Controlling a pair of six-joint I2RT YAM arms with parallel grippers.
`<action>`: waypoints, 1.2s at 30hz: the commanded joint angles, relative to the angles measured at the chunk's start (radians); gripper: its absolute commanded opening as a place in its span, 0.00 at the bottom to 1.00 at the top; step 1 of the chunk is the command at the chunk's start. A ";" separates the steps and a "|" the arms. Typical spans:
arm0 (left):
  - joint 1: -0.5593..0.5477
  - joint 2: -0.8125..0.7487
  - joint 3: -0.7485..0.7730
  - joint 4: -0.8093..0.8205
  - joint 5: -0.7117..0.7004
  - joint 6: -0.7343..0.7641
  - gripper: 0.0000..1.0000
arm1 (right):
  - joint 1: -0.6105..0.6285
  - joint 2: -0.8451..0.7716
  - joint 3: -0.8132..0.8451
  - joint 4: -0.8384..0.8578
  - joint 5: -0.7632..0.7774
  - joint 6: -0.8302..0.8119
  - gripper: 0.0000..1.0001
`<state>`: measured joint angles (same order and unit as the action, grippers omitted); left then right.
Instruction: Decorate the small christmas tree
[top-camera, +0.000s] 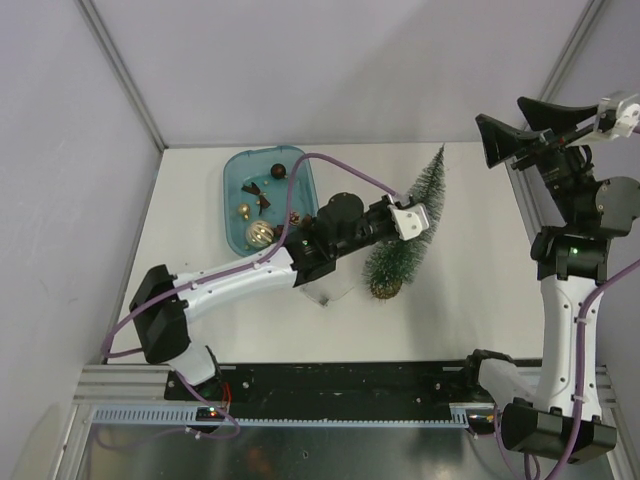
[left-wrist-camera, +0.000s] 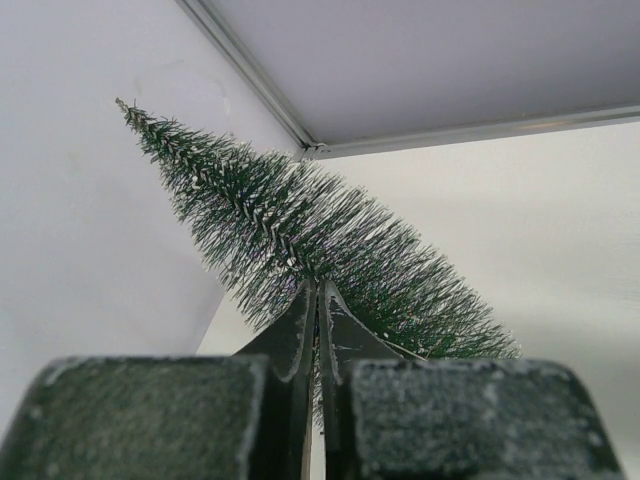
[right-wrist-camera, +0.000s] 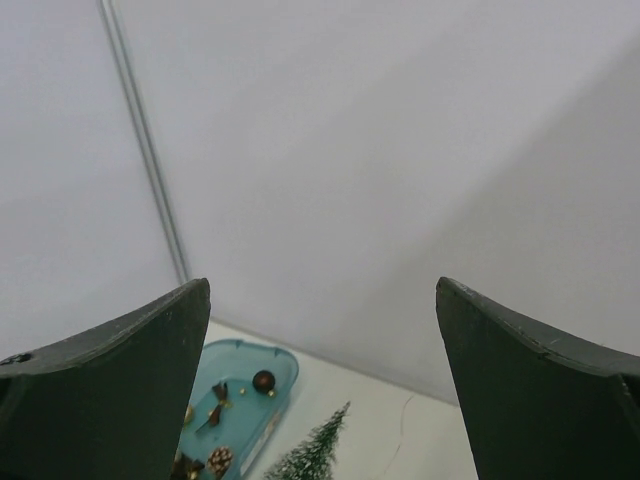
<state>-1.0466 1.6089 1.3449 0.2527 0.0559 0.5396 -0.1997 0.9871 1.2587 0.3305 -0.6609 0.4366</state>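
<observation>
The small christmas tree (top-camera: 425, 190), dark green with frosted tips and a round brown base, leans at a slant right of the blue tray (top-camera: 236, 170), tip toward the back wall. My left gripper (top-camera: 415, 221) is shut on its mid-section. In the left wrist view the fingers (left-wrist-camera: 295, 325) are pinched together in the bristles of the tree (left-wrist-camera: 300, 225). My right gripper (top-camera: 525, 125) hangs open high at the far right, holding nothing. From there its spread jaws (right-wrist-camera: 320, 285) point slightly upward toward the wall, with the tray (right-wrist-camera: 285, 372) and the tree's tip (right-wrist-camera: 318, 448) low in view.
The tray holds ornaments: a dark brown ball (top-camera: 279, 170), a gold ball (top-camera: 259, 234), a brown bow (top-camera: 258, 193) and a pine cone (top-camera: 295, 217). Grey walls enclose the white table (top-camera: 470, 310) at the back and sides. The left arm's purple cable (top-camera: 345, 168) arcs over the tray.
</observation>
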 joint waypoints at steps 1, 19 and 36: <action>0.003 -0.076 -0.033 0.006 0.008 0.026 0.02 | -0.013 -0.027 0.013 0.058 0.118 0.017 0.99; 0.003 -0.281 0.002 -0.098 -0.045 0.076 1.00 | -0.011 -0.033 0.013 0.060 0.118 0.108 0.99; 0.613 -0.242 0.328 -0.612 -0.024 -0.403 1.00 | 0.570 0.024 0.226 -0.389 0.450 -0.307 0.99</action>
<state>-0.6243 1.3285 1.6585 -0.1402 -0.0586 0.3206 0.1841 1.0206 1.3918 0.1097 -0.3885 0.3138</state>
